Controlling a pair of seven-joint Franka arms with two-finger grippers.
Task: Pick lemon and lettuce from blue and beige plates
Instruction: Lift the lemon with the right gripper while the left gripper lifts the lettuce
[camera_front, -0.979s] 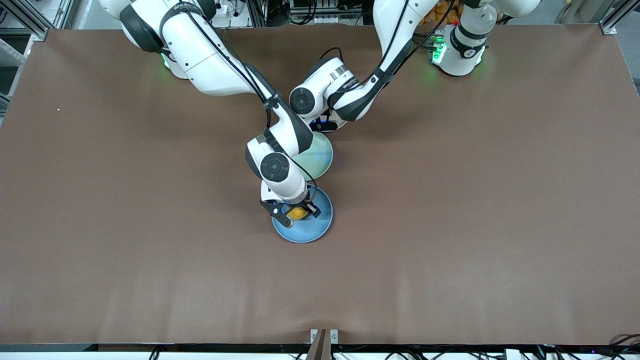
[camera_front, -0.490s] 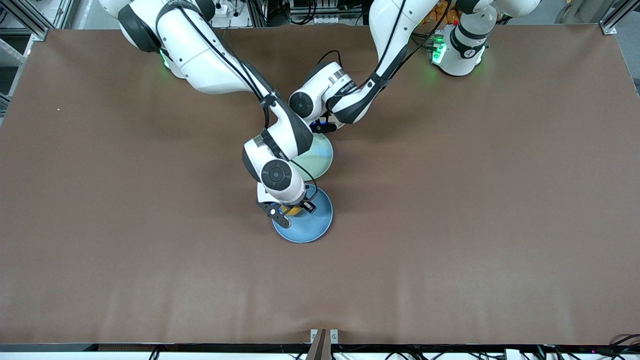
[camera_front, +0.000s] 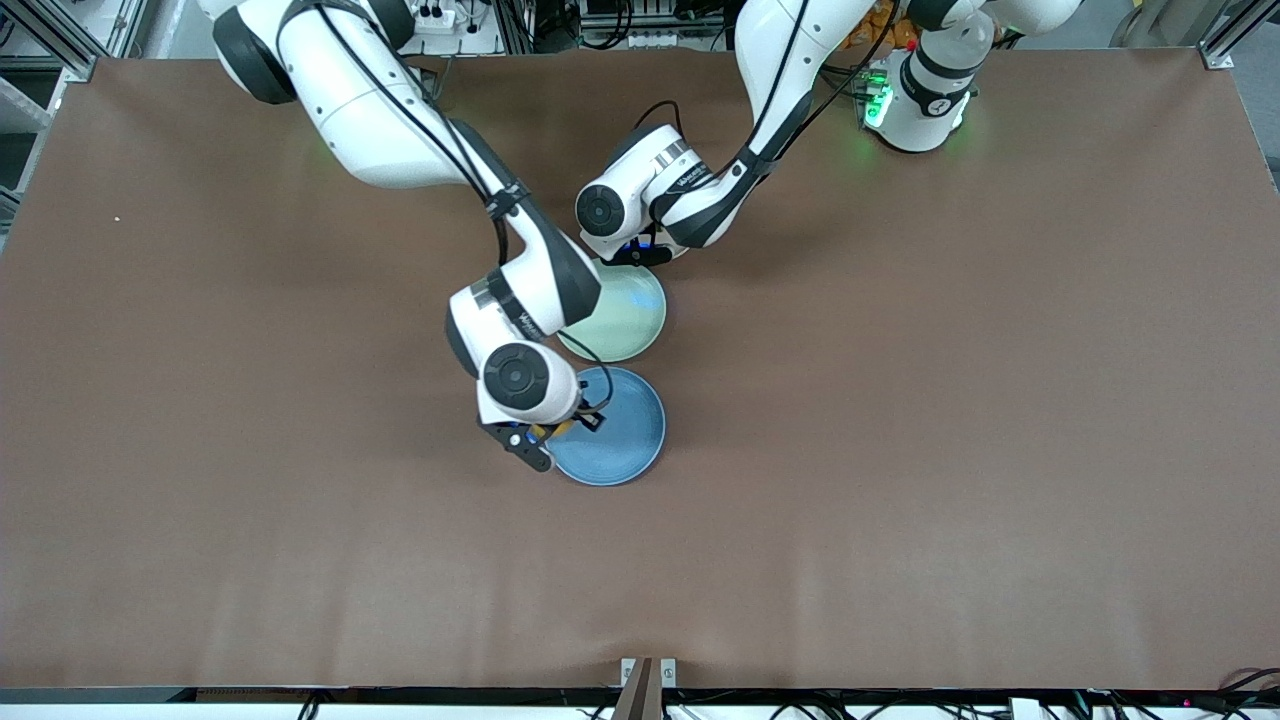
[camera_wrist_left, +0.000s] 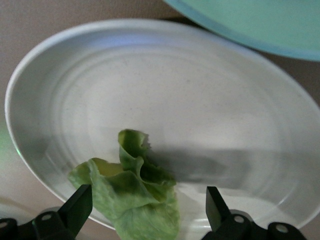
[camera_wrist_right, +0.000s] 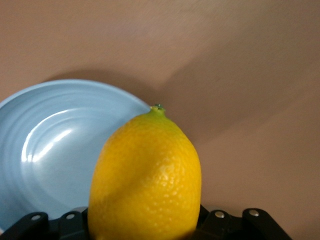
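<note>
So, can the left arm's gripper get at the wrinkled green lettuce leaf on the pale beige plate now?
Probably yes. The left gripper hangs open just above the lettuce leaf on the pale beige plate, its fingers on either side, and nothing lies between them.

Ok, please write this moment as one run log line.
right gripper: shut on lemon, above blue plate edge | left gripper: open over lettuce on beige plate

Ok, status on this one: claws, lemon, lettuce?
Right claw shut on lemon, lifted at the blue plate edge. Left claw open, astride lettuce on beige plate. Nothing in the way.
</note>
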